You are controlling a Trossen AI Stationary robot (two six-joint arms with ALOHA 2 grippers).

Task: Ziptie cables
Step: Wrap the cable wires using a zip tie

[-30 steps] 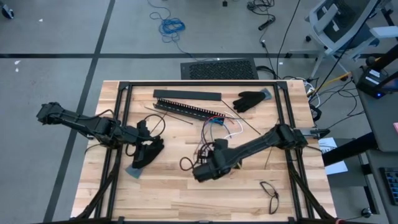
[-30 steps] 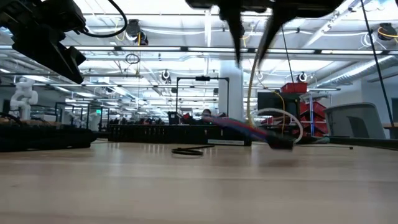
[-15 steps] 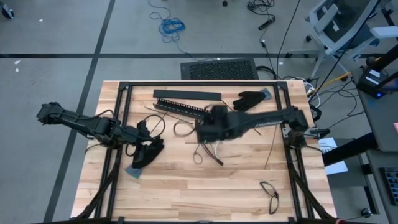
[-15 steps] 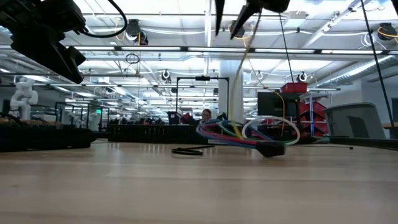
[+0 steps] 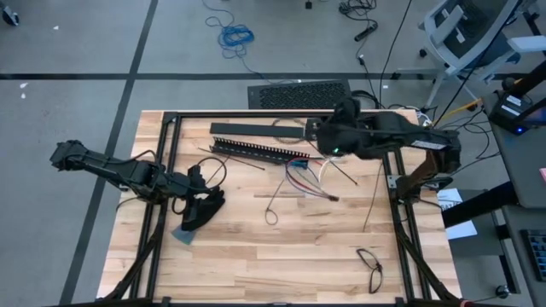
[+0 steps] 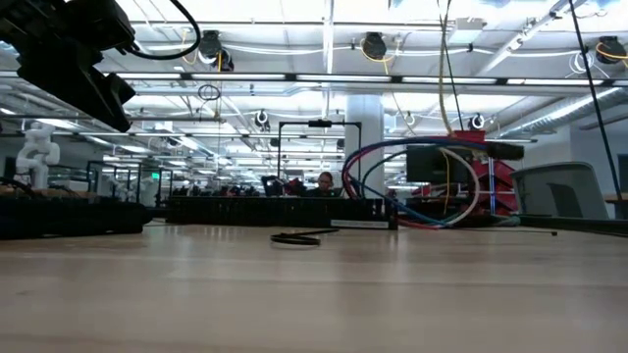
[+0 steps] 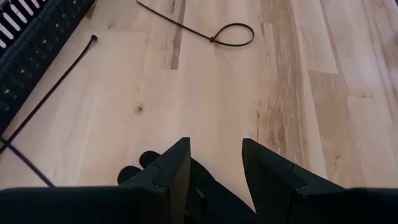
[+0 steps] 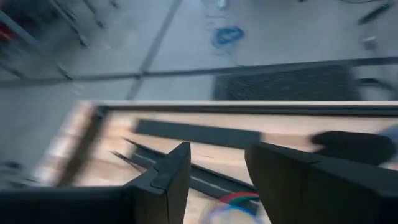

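Cables [image 5: 305, 173] lie unbundled near the middle of the table [image 5: 256, 273], just in front of the long black slotted bar [image 5: 256, 150]. In the low view they rise as loose red, blue and white arcs [image 6: 422, 186]. From above they show as a small tangle of coloured wires.

The right gripper [image 8: 214, 171] hangs above the far side of the table, near the slotted bar and a flat black strip [image 5: 256, 130]. Its fingers [image 8: 165, 177] stand apart with nothing between them. The cables lie just below and ahead of it, so this looks like a released or raised position, not a grasp.

The left gripper [image 7: 214, 168] rests low over the table's left part, well apart from the cables. Its fingers [image 7: 171, 171] are separated and hold nothing. A zip tie already drawn into a loop [image 7: 230, 34] lies on the wood ahead of it, with a straight tie [image 7: 46, 93] beside the bar. Judged from this layout, the left arm waits near the ties while the wires remain untied.
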